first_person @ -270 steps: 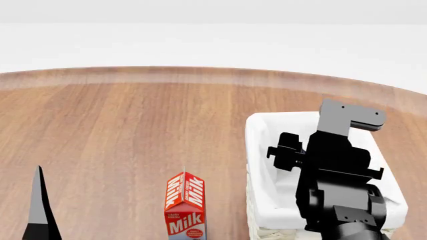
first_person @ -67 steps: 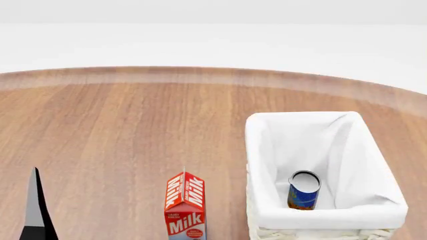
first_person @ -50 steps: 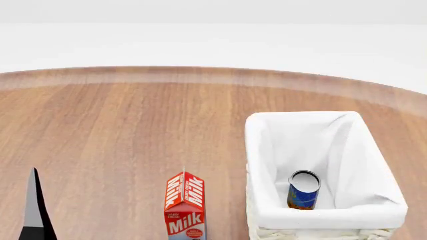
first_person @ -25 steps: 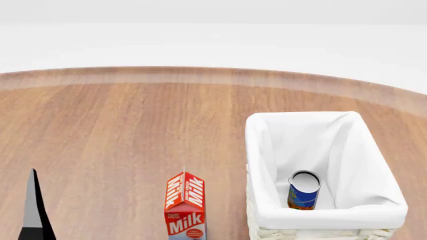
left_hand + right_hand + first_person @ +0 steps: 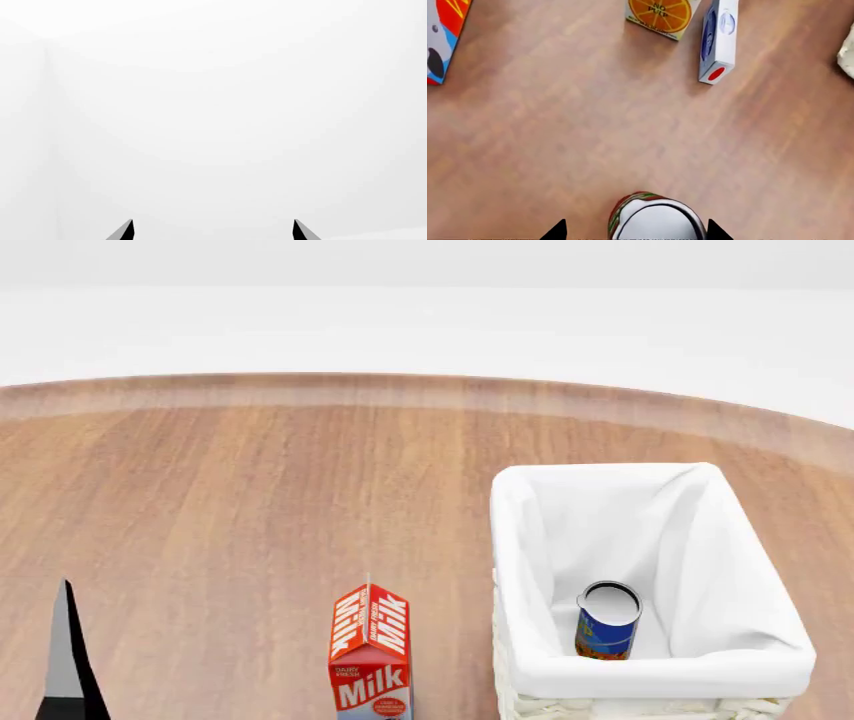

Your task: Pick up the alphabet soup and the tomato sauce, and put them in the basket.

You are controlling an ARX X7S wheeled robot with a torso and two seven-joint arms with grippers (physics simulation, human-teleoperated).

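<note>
The alphabet soup [image 5: 609, 622], a blue can with a silver top, stands upright inside the white-lined basket [image 5: 523, 540] at the right of the head view. The tomato sauce [image 5: 657, 222], a red-and-green can with a silver top, stands on the wooden table in the right wrist view. My right gripper [image 5: 635, 232] is open, with one dark fingertip on each side of this can. I cannot tell whether they touch it. My left gripper [image 5: 212, 232] is open and empty, facing a blank white wall. One of its fingers [image 5: 67, 660] shows at the head view's lower left.
A red milk carton [image 5: 371, 655] stands left of the basket. The right wrist view shows an orange juice carton [image 5: 660, 15], a white-and-blue box [image 5: 718, 40], a colourful carton [image 5: 444, 35] and a bit of the basket [image 5: 847, 55].
My right arm, over the basket 5.4 s ago, has left the head view, and the alphabet soup now stands in the basket. Nothing visibly moved in the last second.
</note>
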